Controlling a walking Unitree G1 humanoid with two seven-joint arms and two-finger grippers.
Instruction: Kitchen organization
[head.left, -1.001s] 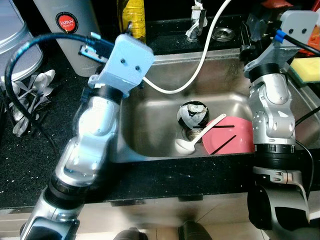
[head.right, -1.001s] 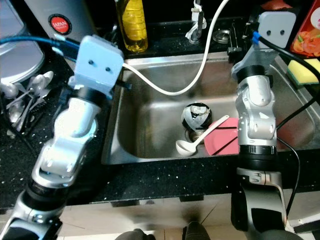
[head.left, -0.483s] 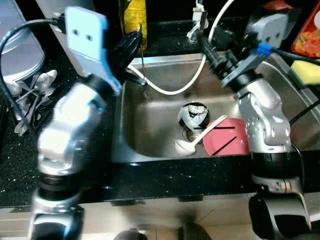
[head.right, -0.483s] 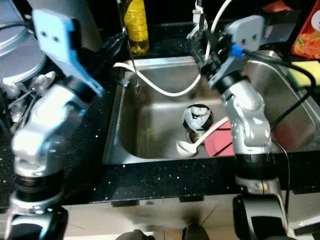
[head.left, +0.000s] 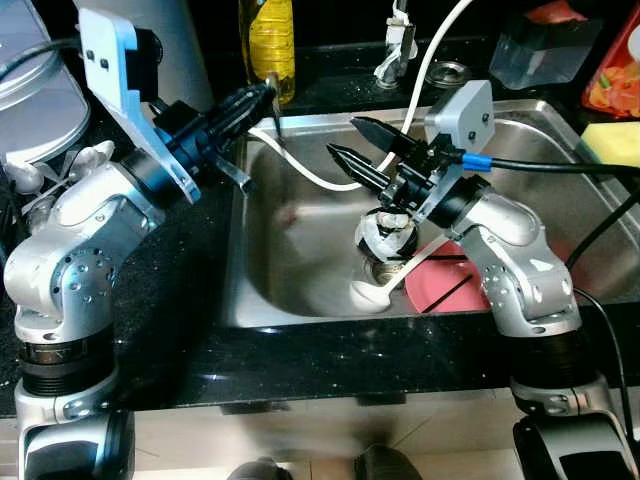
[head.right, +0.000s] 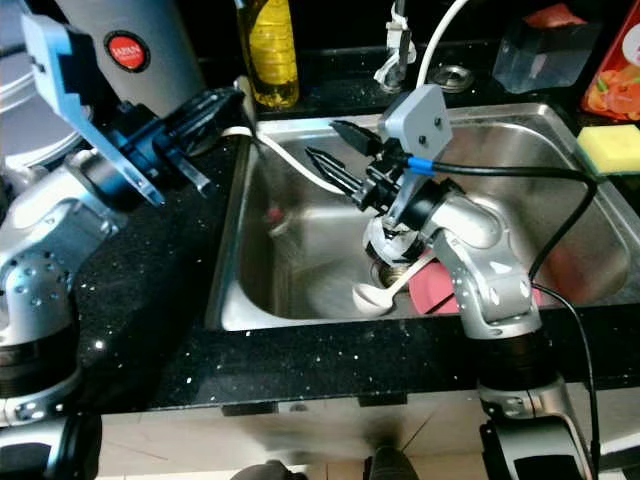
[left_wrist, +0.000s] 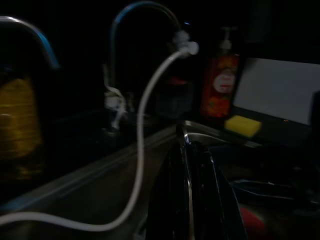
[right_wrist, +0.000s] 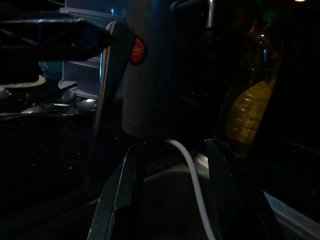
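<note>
The left gripper (head.left: 262, 97), jaws shut on a fork (head.left: 236, 174) over the sink (head.left: 520, 115) edge, must carry it to the desk, while the right gripper (head.left: 352, 142) hovers open above the dishes.

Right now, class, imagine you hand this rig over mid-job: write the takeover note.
Left gripper: shut on a thin silver metal utensil, above the sink's left rim; its type is unclear.
Right gripper: open, empty, over the steel sink.
In the sink: black-and-white patterned bowl, white plastic ladle, pink round plate with black chopsticks on it.
Done: one utensil lifted.
Left: probably set it with the silver spoons on the counter, then clear the sink.
</note>
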